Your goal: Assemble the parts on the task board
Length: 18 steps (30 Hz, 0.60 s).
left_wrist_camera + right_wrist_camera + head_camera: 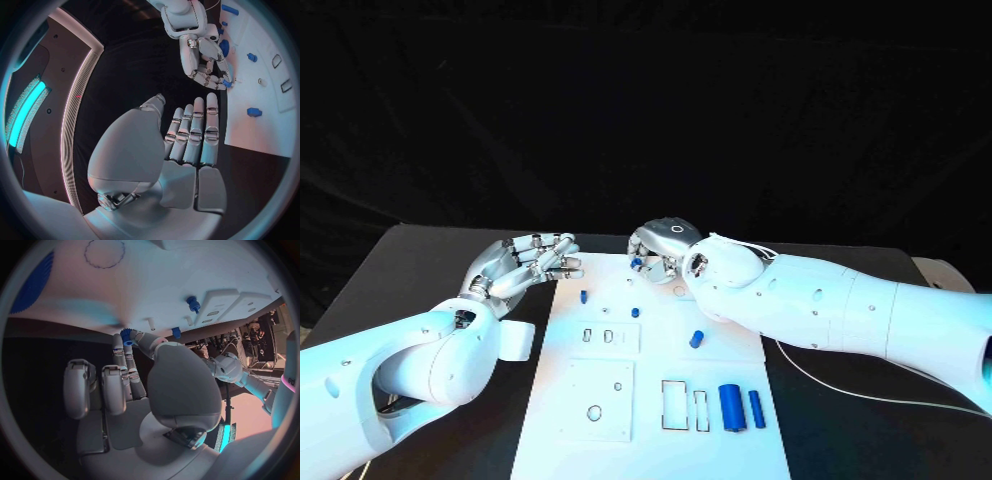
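The white task board (646, 445) lies in the middle of the black table. My right hand (669, 246) hovers over the board's far edge and pinches a small blue part (128, 334) between thumb and fingertips; the same part (636, 263) peeks out under the hand. My left hand (528, 262) hangs just left of the board's far corner, fingers apart, holding nothing; its own wrist view shows the left hand (190, 137) with straight fingers. Small blue parts (584, 296) (635, 312) (695, 339) stand on the board. A large blue cylinder (730, 402) and a thinner one (756, 408) lie near the right edge.
A small white box (516, 340) left of the board is part of my left arm, fixed at its wrist. Two empty rectangular slots (675, 405) lie next to the large cylinder, and a raised square plate (596, 385) with holes sits at the board's near left. A thin cable (819, 385) runs under my right arm.
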Tool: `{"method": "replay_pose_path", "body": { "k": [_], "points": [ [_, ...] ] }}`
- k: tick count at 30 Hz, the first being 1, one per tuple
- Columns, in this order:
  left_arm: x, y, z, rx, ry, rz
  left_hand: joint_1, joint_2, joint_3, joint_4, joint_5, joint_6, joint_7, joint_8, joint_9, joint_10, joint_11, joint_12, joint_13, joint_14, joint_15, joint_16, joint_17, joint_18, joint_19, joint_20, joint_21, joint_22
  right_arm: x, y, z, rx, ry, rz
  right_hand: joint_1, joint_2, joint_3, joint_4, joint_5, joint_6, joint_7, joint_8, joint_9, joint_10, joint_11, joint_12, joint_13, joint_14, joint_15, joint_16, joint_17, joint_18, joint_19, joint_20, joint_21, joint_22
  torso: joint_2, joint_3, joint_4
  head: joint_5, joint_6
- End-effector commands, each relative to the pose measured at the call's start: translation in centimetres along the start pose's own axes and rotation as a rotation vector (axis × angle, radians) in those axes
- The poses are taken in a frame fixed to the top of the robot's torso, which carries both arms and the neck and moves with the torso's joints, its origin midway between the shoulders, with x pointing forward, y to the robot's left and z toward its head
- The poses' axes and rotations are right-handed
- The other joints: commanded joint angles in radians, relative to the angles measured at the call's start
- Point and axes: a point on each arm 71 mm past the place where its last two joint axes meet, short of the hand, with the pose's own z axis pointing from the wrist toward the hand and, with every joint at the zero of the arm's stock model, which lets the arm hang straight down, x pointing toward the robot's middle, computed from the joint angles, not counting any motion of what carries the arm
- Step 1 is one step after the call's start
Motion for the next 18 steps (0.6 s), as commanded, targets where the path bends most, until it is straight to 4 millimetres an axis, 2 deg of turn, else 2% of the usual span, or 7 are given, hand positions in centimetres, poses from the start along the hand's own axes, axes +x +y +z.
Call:
{"method": "replay_pose_path", "body": {
  "k": [1,7,10,12,14,15,18],
  "points": [
    [0.3,-0.1,0.1,0.007,0.024,-0.007,-0.004,-0.005,0.005,0.001,-0.006,-0.006,0.027,-0.004,-0.001,-0.004,0.003,-0.004,-0.001,-0.003,0.000,-0.003,0.001,0.013,0.006,-0.002,0.004,0.000,0.3,0.0,0.1,0.004,0.021,-0.016,-0.004,0.005,0.003,-0.002,-0.003,-0.001,0.001,0.001,0.023,-0.004,-0.001,-0.002,0.000,0.061,-0.001,0.002,0.025,-0.004,-0.010,-0.001,-0.004,-0.002,0.002,-0.0004,0.0025,0.002,-0.002],
    [0.3,-0.1,0.1,0.005,0.024,-0.007,-0.004,-0.005,0.005,0.001,-0.007,-0.007,0.028,-0.005,-0.001,-0.006,0.004,-0.005,-0.001,-0.004,0.001,-0.004,0.002,0.013,0.007,-0.002,0.004,0.000,0.7,0.1,0.2,0.006,0.036,-0.017,-0.015,-0.003,0.004,0.000,-0.006,-0.015,0.007,-0.004,0.027,-0.025,0.005,-0.007,-0.005,0.059,0.005,0.000,0.019,-0.001,-0.019,0.004,-0.013,-0.015,0.001,-0.0005,0.0007,0.004,-0.003],
    [0.3,-0.1,0.1,0.004,0.025,-0.007,-0.004,-0.005,0.005,0.001,-0.007,-0.007,0.028,-0.005,-0.001,-0.006,0.004,-0.005,-0.001,-0.004,0.001,-0.004,0.002,0.013,0.007,-0.002,0.004,0.000,0.8,0.0,0.2,0.007,0.033,-0.017,-0.028,-0.015,0.005,0.005,-0.007,-0.035,0.018,-0.014,0.028,-0.061,0.017,-0.009,-0.013,0.057,0.014,-0.002,0.012,0.002,-0.028,0.011,-0.021,-0.026,0.003,-0.0004,-0.0011,0.005,-0.003],
    [0.2,-0.1,0.1,0.003,0.025,-0.007,-0.004,-0.005,0.005,0.001,-0.007,-0.008,0.028,-0.005,-0.001,-0.007,0.004,-0.006,-0.001,-0.005,0.001,-0.005,0.002,0.013,0.007,-0.001,0.004,0.000,0.7,-0.1,0.1,0.007,0.023,-0.015,-0.045,-0.035,0.003,0.012,-0.010,-0.076,0.036,-0.039,0.022,-0.123,0.033,-0.009,-0.026,0.048,0.030,-0.016,-0.022,0.013,-0.061,0.023,-0.055,-0.076,0.003,-0.0003,-0.0013,0.005,-0.002],
    [0.2,-0.1,0.1,0.002,0.025,-0.008,-0.004,-0.005,0.005,0.001,-0.007,-0.008,0.028,-0.005,-0.001,-0.007,0.004,-0.006,-0.001,-0.005,0.001,-0.005,0.002,0.013,0.007,-0.001,0.004,0.000,0.6,-0.1,0.0,0.005,0.006,-0.012,-0.056,-0.050,-0.009,0.018,-0.013,-0.112,0.045,-0.066,0.016,-0.172,0.044,-0.007,-0.036,0.036,0.039,-0.035,-0.062,0.023,-0.091,0.034,-0.089,-0.123,0.003,-0.0004,-0.0014,0.006,0.000],
    [0.2,-0.1,0.1,0.002,0.025,-0.008,-0.004,-0.005,0.005,0.001,-0.007,-0.008,0.028,-0.005,-0.001,-0.007,0.004,-0.006,-0.001,-0.005,0.001,-0.005,0.002,0.013,0.007,-0.001,0.004,0.000,0.5,-0.1,-0.2,0.002,-0.005,-0.010,-0.063,-0.064,-0.030,0.021,-0.014,-0.151,0.044,-0.093,0.008,-0.204,0.046,-0.005,-0.044,0.029,0.041,-0.048,-0.088,0.030,-0.109,0.038,-0.111,-0.152,0.003,-0.0003,-0.0014,0.005,0.002],
    [0.1,-0.1,0.0,0.001,0.023,-0.006,-0.006,-0.005,0.005,0.002,-0.008,-0.010,0.029,-0.007,-0.002,-0.008,0.005,-0.008,-0.001,-0.007,0.002,-0.006,0.003,0.013,0.007,-0.001,0.004,0.000,0.0,-0.2,-1.0,-0.007,-0.030,0.001,-0.062,-0.076,-0.064,0.022,-0.012,-0.178,0.037,-0.111,0.005,-0.227,0.046,0.001,-0.050,0.026,0.039,-0.056,-0.103,0.033,-0.117,0.038,-0.127,-0.169,0.002,0.0003,-0.0027,0.006,0.004]
  ]
}}
